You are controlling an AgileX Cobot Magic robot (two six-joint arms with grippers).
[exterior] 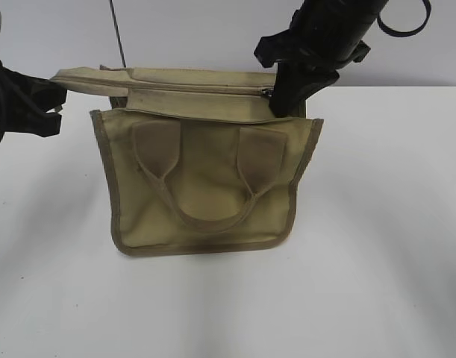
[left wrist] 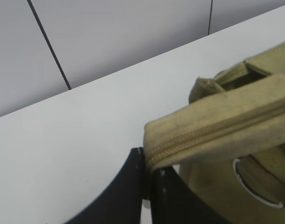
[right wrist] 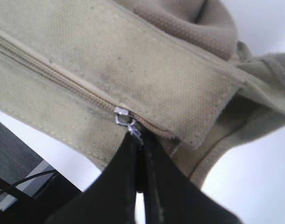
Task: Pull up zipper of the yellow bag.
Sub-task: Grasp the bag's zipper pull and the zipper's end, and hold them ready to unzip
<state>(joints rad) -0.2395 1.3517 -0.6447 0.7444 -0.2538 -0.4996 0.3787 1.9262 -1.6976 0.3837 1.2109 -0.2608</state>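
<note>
A: What is the right gripper (right wrist: 137, 154) doing at the end of the strip?

B: Its jaws are pressed together on the small silver pull tab (right wrist: 135, 134) of the zipper (right wrist: 63, 77), just below the slider. In the exterior view it comes down from above at the right end of the zip panel.

A: And the left gripper (left wrist: 147, 179)?

B: Clamped on the opposite end of that same panel, the fabric caught between its dark jaws. My reading is that it anchors the strip so the zip line stays taut and straight while the other arm draws the tab along it.

A: Where does the yellow bag (exterior: 205, 186) sit?

B: Between the two arms, near the back of the tabletop (exterior: 377, 261), its front face toward the exterior camera with one looped handle (exterior: 205, 212) lying against it. The zip panel is held out level above the body.

A: How far along?

B: I'd judge the tab to be at one extreme; whether the teeth are closed I cannot tell.

A: The surroundings?

B: A plain white tabletop and a pale grey wall (left wrist: 109, 42) with thin dark seams.
</note>
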